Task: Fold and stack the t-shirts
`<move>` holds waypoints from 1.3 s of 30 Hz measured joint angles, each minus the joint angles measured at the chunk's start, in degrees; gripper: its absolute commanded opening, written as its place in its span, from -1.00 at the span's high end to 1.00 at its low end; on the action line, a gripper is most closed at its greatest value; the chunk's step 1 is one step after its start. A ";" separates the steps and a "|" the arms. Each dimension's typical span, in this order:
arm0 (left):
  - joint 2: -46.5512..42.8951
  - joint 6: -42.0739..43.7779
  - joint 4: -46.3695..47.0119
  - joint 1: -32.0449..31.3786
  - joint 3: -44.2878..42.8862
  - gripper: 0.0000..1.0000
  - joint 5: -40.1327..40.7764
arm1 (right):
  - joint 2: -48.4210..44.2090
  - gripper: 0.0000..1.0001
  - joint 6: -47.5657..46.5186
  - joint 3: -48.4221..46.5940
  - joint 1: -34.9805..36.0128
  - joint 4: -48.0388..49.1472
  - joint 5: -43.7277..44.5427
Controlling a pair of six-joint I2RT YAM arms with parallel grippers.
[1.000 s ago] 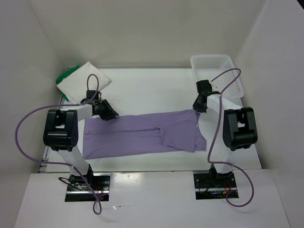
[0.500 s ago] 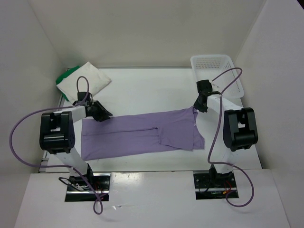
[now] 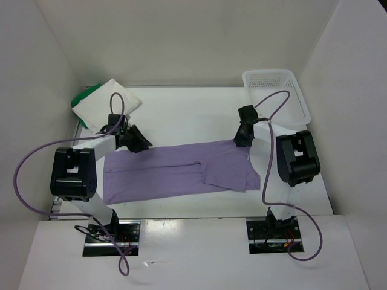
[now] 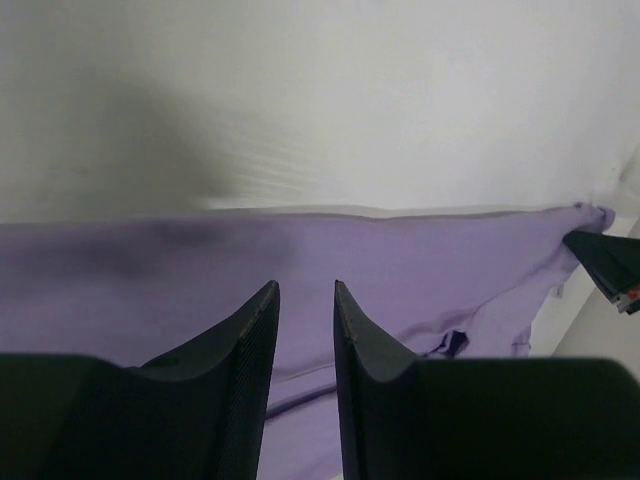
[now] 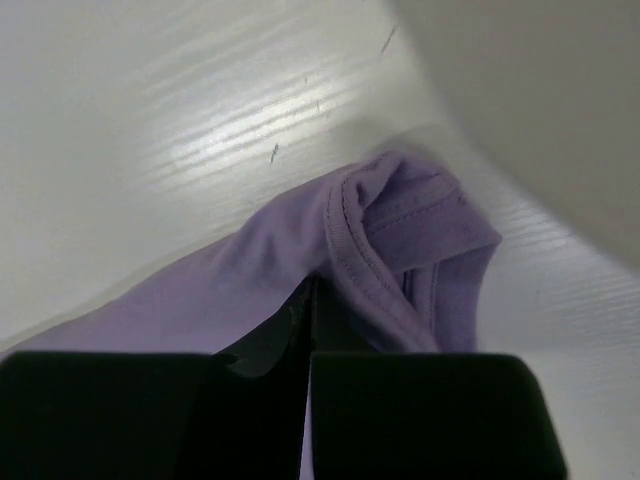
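The lavender t-shirt (image 3: pixel 175 172) lies as a long folded strip across the middle of the table. My right gripper (image 3: pixel 240 140) is at its far right corner, shut on the ribbed collar edge (image 5: pixel 350 250), and the cloth bunches over its closed jaws (image 5: pixel 312 290). My left gripper (image 3: pixel 140 145) hovers at the far left corner of the strip. It is open, and purple cloth (image 4: pixel 350 250) shows through the gap between its fingertips (image 4: pixel 305 285). The cream-white t-shirt (image 3: pixel 109 103) lies folded on the green one (image 3: pixel 81 96) at the far left.
A white mesh basket (image 3: pixel 269 74) stands at the far right corner, just behind the right arm. White walls close in the table on the left, back and right. Purple cables loop from both arms.
The right gripper has shut on the lavender shirt's far right corner and drawn it slightly left. The left gripper shifted about the far left corner, staying open.
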State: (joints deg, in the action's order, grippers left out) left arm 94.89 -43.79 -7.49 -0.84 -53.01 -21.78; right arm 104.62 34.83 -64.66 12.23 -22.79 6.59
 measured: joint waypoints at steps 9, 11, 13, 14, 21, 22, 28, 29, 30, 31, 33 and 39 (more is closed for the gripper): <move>3.21 -2.05 1.49 8.94 4.68 0.24 -2.97 | 0.74 0.85 1.62 -0.59 -0.13 0.17 5.49; 3.78 -3.19 2.05 10.51 4.83 0.24 -5.01 | 0.74 0.65 1.75 -0.81 -0.11 -0.04 5.22; 4.00 -3.43 2.16 11.28 4.83 0.24 -5.95 | 0.52 0.43 1.95 -1.33 0.13 -0.70 4.90; 3.91 -3.43 2.10 11.56 4.81 0.24 -6.01 | 0.15 0.39 1.92 -1.77 0.17 -1.46 4.50; 0.46 -2.75 -1.53 7.30 -2.78 0.16 -5.62 | -7.50 0.71 2.08 -2.93 1.84 -3.91 -1.05; 0.44 -2.51 -1.42 5.05 -5.90 0.16 -5.49 | -8.44 0.80 2.51 -2.58 2.93 -3.78 -2.12; -0.48 0.59 -0.24 -7.30 -11.47 0.16 -6.01 | -7.91 0.90 5.20 3.19 9.14 -3.43 -8.07; -0.37 1.07 -0.90 -8.57 -11.21 0.16 -6.23 | -6.80 0.90 5.44 3.52 9.66 -3.58 -8.59; -0.37 1.55 -1.33 -9.38 -10.62 0.16 -6.38 | -5.27 0.90 5.66 3.52 9.90 -3.52 -8.94; -0.37 1.81 -1.77 -9.75 -9.86 0.16 -6.56 | -3.43 0.90 5.81 3.23 9.92 -3.43 -8.94; -0.37 2.08 -3.19 -9.70 -8.76 0.16 -6.51 | -0.20 0.90 5.75 0.76 9.86 -4.46 -9.42; -1.75 3.30 -6.75 -9.09 -8.52 0.11 -6.27 | 22.67 0.74 3.54 -31.91 9.64 -6.95 -10.67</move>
State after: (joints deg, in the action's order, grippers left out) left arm 93.14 -40.49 -14.24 -9.93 -61.54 -28.05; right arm 127.28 38.37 -96.57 21.87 -29.74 -4.08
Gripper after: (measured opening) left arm 0.431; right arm 0.093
